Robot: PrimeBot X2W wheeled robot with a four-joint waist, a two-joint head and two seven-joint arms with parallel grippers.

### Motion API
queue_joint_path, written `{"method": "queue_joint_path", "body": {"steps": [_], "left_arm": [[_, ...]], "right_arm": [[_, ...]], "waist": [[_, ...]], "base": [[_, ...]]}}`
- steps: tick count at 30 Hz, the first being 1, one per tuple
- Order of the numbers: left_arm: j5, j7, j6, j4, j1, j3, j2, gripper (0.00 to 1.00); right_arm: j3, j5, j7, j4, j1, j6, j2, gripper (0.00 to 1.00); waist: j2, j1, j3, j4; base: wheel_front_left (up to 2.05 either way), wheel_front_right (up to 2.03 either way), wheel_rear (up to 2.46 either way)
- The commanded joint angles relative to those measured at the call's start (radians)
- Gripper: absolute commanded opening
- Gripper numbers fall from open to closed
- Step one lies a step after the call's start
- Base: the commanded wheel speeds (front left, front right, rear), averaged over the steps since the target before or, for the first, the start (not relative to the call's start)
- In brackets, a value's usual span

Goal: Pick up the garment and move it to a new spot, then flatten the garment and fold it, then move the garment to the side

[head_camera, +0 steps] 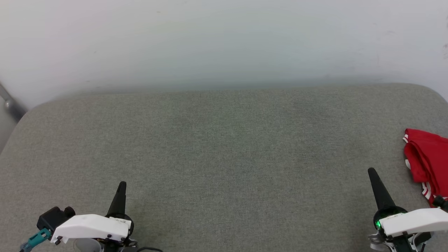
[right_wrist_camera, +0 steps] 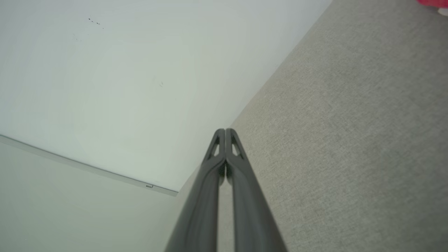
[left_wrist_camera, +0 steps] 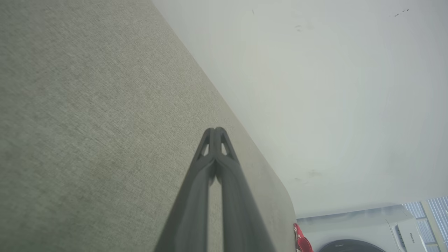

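Two grippers rest low and near the robot, fingers pointing ahead. The left gripper [head_camera: 121, 184] has its fingers pressed together with nothing between them, and its wrist view shows the tips touching. The right gripper [head_camera: 371, 171] is the same: fingers together and holding nothing.

The garment [head_camera: 427, 157] lies on the surface [head_camera: 224, 147], just to the right of the right gripper and a little ahead of it. It is well apart from the left gripper. It is red with striped trim and looks bunched or doubled over. The picture's edge cuts it off, so I cannot tell if it is neatly folded.

This fits two stages. The garment may be a heap waiting to be picked up, or it may be folded and already put to the side. The pictures do not settle which, so I name no next move.

The surface is grey cloth with round corners. Ahead of both grippers, past its far edge, is a pale wall [head_camera: 224, 42]. The left wrist view shows a white washer [left_wrist_camera: 367, 227] off the surface's end.
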Motion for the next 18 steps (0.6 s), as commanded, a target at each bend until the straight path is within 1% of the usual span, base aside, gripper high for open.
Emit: {"method": "queue_joint_path", "body": {"steps": [1,5,6,18], "left_arm": [[-0.015,0.004,-0.007,-0.005,-0.023,0.01,0.001,0.0],[-0.049,0.015,-0.017,-0.001,-0.027,0.021,-0.008,0.0],[-0.073,0.023,-0.024,0.001,-0.031,0.03,-0.015,0.0],[-0.164,0.054,-0.051,0.011,-0.041,0.061,-0.037,0.0]], "right_arm": [[-0.003,0.021,0.006,-0.005,-0.026,0.0,0.001,0.0],[-0.005,0.062,0.008,0.003,-0.032,0.0,0.002,0.0],[-0.007,0.092,0.01,0.009,-0.034,0.0,0.004,0.0],[-0.015,0.204,0.019,0.029,-0.05,0.0,0.008,0.0]], "waist": [[-0.0001,-0.0001,0.0,0.0],[-0.0001,-0.0001,0.001,0.002],[-0.0001,-0.0001,0.002,0.003],[-0.0001,-0.0001,0.004,0.006]], "base": [[0.0,0.0,0.0],[0.0,0.0,0.0],[0.0,0.0,0.0],[0.0,0.0,0.0]]}}
